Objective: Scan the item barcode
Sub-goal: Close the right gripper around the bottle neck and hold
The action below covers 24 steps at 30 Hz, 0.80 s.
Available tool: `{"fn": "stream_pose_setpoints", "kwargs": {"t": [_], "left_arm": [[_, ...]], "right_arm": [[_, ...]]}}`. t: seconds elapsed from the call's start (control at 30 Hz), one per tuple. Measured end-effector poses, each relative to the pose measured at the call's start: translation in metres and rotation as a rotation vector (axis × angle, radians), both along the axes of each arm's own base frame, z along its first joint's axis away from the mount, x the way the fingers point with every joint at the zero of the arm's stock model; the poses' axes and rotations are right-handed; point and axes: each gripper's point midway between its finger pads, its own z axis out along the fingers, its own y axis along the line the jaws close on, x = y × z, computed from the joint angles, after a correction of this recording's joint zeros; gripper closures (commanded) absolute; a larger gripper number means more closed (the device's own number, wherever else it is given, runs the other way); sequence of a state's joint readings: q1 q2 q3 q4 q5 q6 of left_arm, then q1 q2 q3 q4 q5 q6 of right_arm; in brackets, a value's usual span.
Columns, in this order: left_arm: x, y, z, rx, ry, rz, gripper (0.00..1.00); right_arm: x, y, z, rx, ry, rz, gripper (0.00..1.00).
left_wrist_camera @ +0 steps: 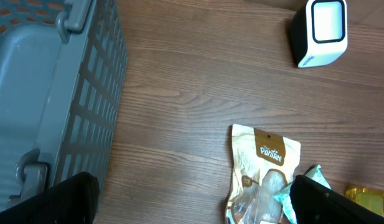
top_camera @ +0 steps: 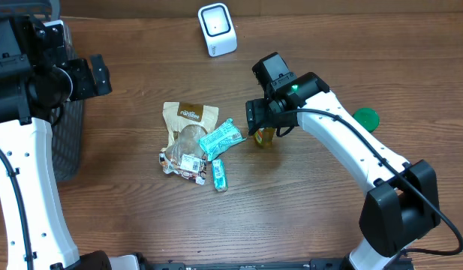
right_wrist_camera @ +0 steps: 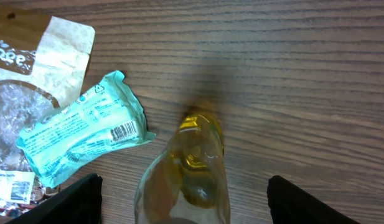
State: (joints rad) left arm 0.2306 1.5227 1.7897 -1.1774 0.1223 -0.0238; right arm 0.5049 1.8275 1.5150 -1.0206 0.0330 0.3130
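Looks down on a wood-grain bench [right_wrist_camera: 291, 62]. Finds a yellow see-through bottle [right_wrist_camera: 192, 168] at 6 o'clock, inside the right end effector [right_wrist_camera: 182, 186], with dark fingers [right_wrist_camera: 76, 202] spread wide at 7 and 5 o'clock and gaps on both sides. Shows a teal packet [right_wrist_camera: 79, 137] at 9 o'clock, barcode [right_wrist_camera: 123, 132] facing up, lying partly on a brown pouch [right_wrist_camera: 36, 56] at 10 o'clock.

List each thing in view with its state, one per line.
left gripper, open, empty.
right gripper, open, straddling the yellow bottle.
yellow bottle, on the table, not gripped.
teal packet, lying flat, barcode facing up.
brown pouch, lying flat, label up.
scanner, standing on the table, untouched.
grey basket, standing at the table's left.
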Motion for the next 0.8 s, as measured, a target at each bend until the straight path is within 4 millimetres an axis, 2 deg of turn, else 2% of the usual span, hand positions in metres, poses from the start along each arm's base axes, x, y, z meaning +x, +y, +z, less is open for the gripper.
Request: {"fn": "stream_pose_setpoints", "kwargs": {"t": [0.8], "left_arm": [[0.0,0.0,0.0,0.0,0.0,0.0,0.0]], "right_arm": [[0.0003,0.0001,0.0001,0.001,-0.001,-0.001,0.2]]}}
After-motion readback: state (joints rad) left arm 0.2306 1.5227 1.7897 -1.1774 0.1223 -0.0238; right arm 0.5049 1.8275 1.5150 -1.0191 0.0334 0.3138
